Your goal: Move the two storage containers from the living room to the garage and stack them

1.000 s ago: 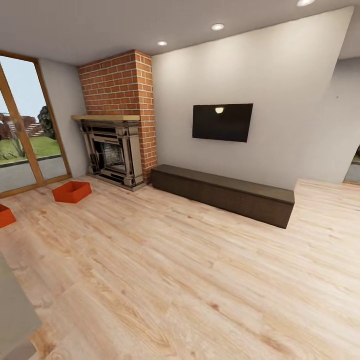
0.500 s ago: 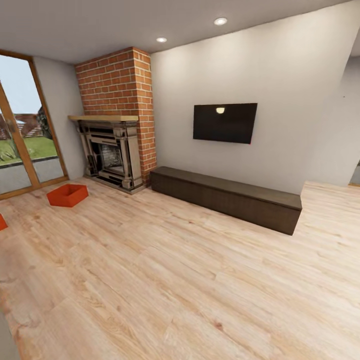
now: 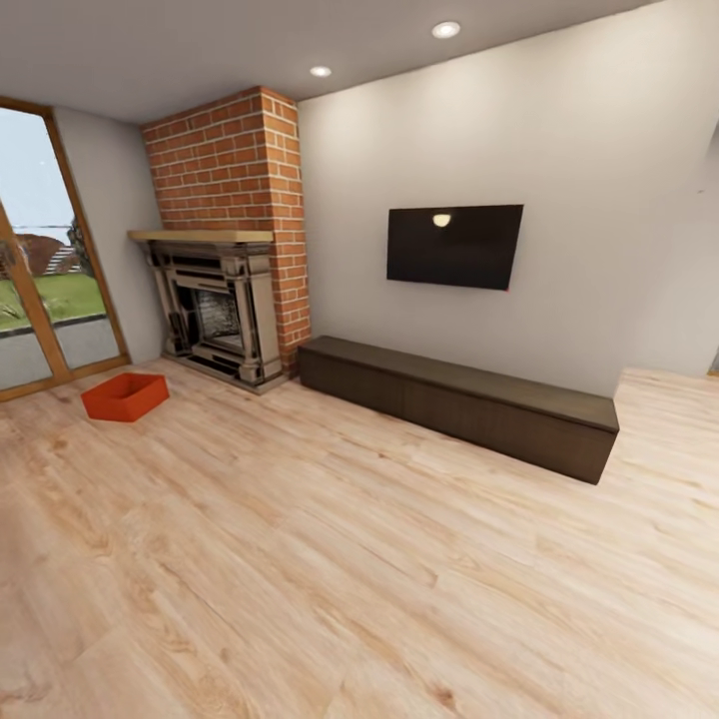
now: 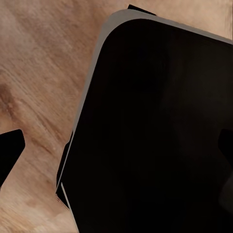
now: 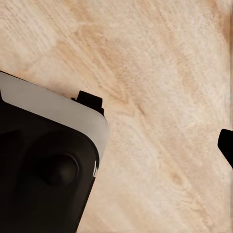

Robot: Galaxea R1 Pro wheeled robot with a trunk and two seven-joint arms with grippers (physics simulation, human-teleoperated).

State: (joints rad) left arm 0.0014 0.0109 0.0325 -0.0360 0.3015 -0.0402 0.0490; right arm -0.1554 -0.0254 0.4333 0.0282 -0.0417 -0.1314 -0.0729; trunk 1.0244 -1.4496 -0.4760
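One red-orange open-topped storage container (image 3: 125, 396) sits on the light wood-plank floor of the living room, far left in the head view, in front of the glass door and beside the fireplace. It is several steps away from me. The left wrist view shows one dark fingertip (image 4: 9, 151) at the picture's edge over the wood floor, beside my dark base. A dark fingertip (image 5: 226, 144) also pokes in at the edge of the right wrist view, above bare planks. Neither holds anything that I can see.
A stone fireplace (image 3: 215, 310) under a brick chimney (image 3: 235, 160) stands at the back left. A long low dark cabinet (image 3: 459, 404) runs along the wall under a wall television (image 3: 454, 245). A glass door (image 3: 40, 290) is at the left. Open plank floor (image 3: 330, 559) lies ahead.
The whole head view has shifted as the camera moved. A second red-orange container at the left edge has slid out of the picture. The remaining container itself has not moved.
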